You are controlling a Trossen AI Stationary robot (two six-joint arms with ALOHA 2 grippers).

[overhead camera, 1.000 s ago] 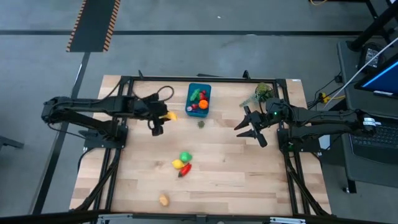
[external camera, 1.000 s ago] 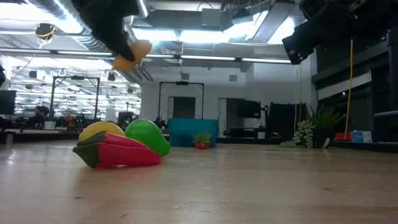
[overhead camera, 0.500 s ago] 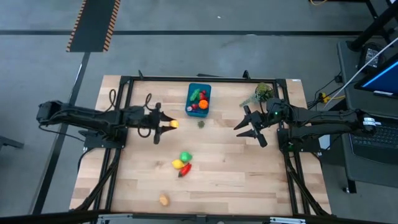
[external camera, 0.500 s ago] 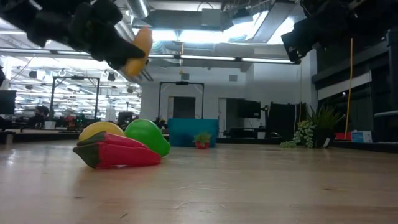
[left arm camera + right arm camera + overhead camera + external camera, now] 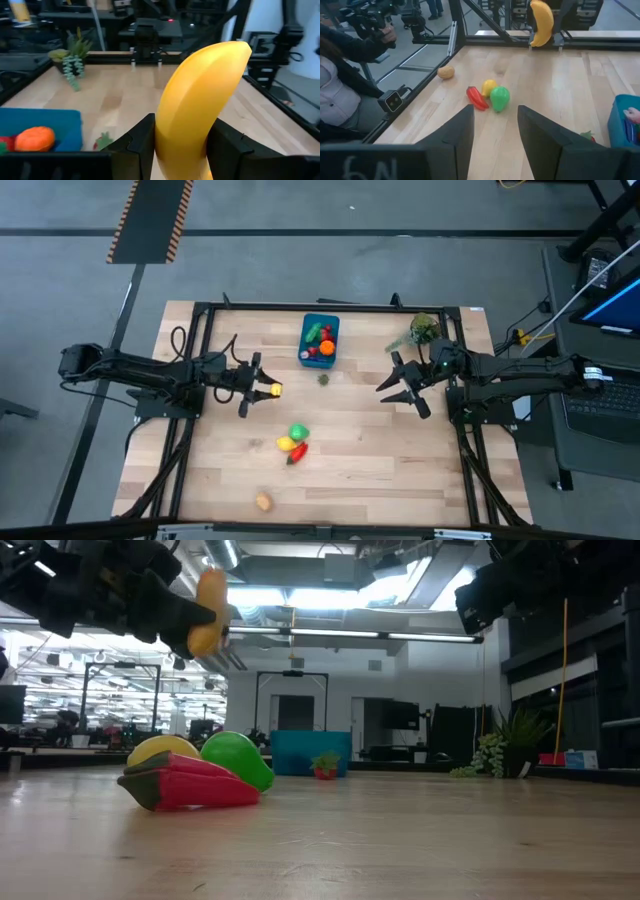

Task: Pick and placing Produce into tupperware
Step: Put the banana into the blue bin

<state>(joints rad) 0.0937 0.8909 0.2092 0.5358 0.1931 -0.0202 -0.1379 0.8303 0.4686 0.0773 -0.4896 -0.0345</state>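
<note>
Wooden boards make the table top [image 5: 380, 470], and a big workshop room sits behind it. The left gripper [image 5: 262, 389] hangs above the table with its fingers closed on a yellow banana [image 5: 274, 389], well clear of the wood. The blue tub [image 5: 320, 340] sits toward two o'clock from the banana, with an orange [image 5: 33, 138] and other toys already in it. The banana looks light, hard and smooth, so I think it could slip; the fingers squeeze it nearer one end. The right gripper [image 5: 405, 383] waits at the right side, fingers partly open and holding nothing. A green pear [image 5: 297, 431], a red pepper [image 5: 298, 452] and a lemon [image 5: 286, 444] lie together at the table's middle.
</note>
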